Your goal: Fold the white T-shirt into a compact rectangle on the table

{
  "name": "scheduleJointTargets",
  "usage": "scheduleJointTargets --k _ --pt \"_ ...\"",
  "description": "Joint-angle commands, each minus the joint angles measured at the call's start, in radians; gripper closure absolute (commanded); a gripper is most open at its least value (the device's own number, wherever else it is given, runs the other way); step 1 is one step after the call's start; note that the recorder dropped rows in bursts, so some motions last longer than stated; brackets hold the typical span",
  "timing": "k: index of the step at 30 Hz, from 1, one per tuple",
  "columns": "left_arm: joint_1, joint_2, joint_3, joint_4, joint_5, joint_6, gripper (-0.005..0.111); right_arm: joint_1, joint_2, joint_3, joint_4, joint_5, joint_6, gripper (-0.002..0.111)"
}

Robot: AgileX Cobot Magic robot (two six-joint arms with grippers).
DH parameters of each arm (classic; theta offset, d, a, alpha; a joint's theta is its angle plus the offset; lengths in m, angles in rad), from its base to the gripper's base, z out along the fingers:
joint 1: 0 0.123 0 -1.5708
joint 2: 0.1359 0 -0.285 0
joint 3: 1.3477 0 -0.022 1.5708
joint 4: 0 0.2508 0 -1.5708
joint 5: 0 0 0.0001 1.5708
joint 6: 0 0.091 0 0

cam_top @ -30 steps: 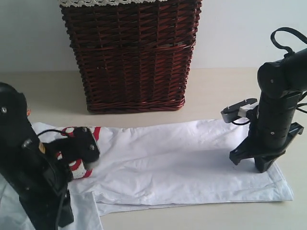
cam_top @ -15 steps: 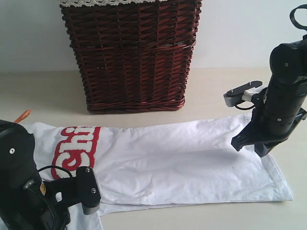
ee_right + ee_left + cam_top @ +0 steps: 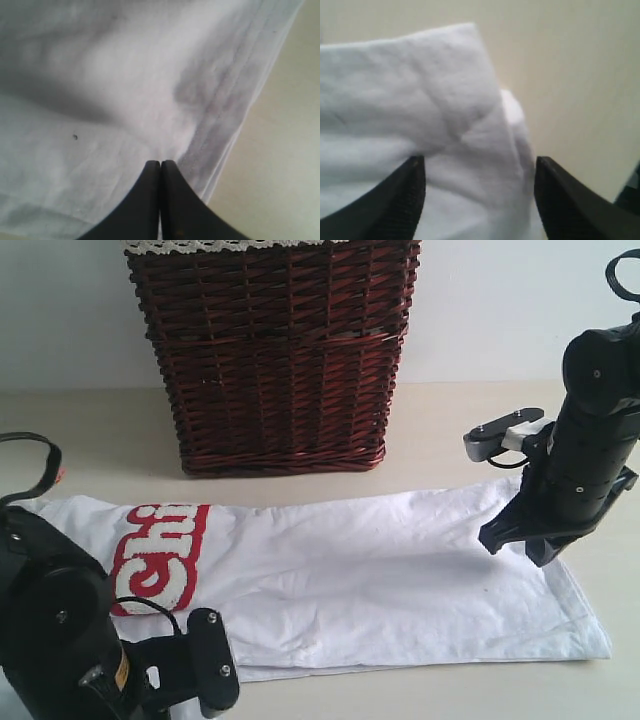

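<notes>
The white T-shirt [image 3: 380, 570] lies as a long strip across the table [image 3: 100, 430], its red lettered band [image 3: 160, 555] at the left end. My right gripper [image 3: 540, 558] hovers a little above the right end by the hem. In the right wrist view its fingertips [image 3: 160, 163] are shut, and the cloth [image 3: 100, 75] lies flat beneath them. The left arm sits at the near left corner. In the left wrist view the left gripper [image 3: 478, 165] is open, with a bunched white fold of the shirt [image 3: 420, 100] lying between the fingers [image 3: 405, 200].
A dark wicker basket [image 3: 275, 360] with a lace-trimmed liner stands behind the shirt at the middle of the table. Bare tabletop shows to the right of the hem [image 3: 280, 175] and beside the fold [image 3: 570, 75].
The left arm has drawn back from over the red lettering to the near left corner, uncovering the band. The right gripper rose a little, then held still.
</notes>
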Motion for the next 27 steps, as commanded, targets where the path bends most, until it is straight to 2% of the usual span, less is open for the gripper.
scheduleJointTargets --k 1,8,16,21,27 --pt "-0.017 0.045 0.006 0.026 -0.006 -0.093 0.045 -0.003 -0.008 0.0 0.007 -0.008 -0.009 0.108" --pt "-0.096 0.062 0.006 0.014 0.002 -0.081 0.045 -0.003 -0.008 0.0 0.007 -0.01 -0.009 0.108" --pt "-0.1 0.031 -0.002 0.024 0.017 -0.084 0.045 -0.003 -0.008 0.0 0.007 -0.01 -0.011 0.108" --pt "-0.1 -0.027 -0.048 0.024 0.072 -0.172 0.045 -0.003 -0.008 0.0 0.007 -0.012 -0.011 0.108" --pt "-0.101 -0.031 0.003 -0.001 -0.003 -0.214 0.045 -0.003 -0.008 0.0 0.007 -0.016 -0.011 0.108"
